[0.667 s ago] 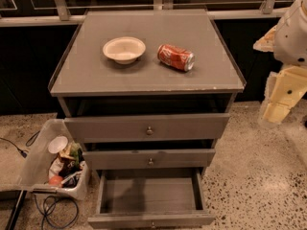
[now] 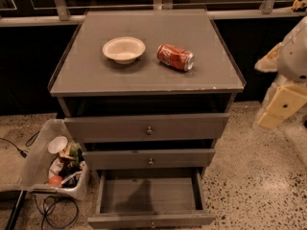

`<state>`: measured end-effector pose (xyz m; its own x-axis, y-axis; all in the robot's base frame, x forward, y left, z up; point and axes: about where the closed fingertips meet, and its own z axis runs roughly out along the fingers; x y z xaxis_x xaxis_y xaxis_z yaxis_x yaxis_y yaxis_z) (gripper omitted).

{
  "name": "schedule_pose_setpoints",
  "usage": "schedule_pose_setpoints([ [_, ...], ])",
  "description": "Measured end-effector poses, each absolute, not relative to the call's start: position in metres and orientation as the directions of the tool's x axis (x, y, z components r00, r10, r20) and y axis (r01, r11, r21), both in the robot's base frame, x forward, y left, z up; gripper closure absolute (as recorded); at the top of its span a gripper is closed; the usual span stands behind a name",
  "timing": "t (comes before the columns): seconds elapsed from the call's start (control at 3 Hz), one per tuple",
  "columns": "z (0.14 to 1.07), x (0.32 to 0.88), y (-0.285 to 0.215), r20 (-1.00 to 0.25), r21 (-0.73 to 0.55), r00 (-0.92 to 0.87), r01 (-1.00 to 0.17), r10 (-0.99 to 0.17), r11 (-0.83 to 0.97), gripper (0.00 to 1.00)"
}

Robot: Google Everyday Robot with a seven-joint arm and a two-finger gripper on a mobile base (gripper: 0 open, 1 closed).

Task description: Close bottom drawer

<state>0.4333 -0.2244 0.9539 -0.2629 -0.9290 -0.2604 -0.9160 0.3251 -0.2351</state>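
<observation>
I see the bottom drawer [image 2: 151, 198] pulled well out at the foot of the cabinet [image 2: 105, 127], bowl [image 2: 123, 49] and can [image 2: 175, 57] on the worktop [image 2: 144, 78], gripper [image 2: 280, 107] off to the cabinet's right, well apart from it, grip state I can't tell.

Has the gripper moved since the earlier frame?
Yes. The gripper, at the right edge beside the cabinet, has dropped slightly lower in view against the cabinet's right front corner. The bottom drawer is unmoved, open.
</observation>
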Motion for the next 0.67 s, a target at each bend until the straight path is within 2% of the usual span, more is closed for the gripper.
schedule_pose_setpoints([
  [0.67,0.871,0.423,-0.231,-0.38,-0.191,-0.275,-0.911,-0.883,0.366,0.64],
])
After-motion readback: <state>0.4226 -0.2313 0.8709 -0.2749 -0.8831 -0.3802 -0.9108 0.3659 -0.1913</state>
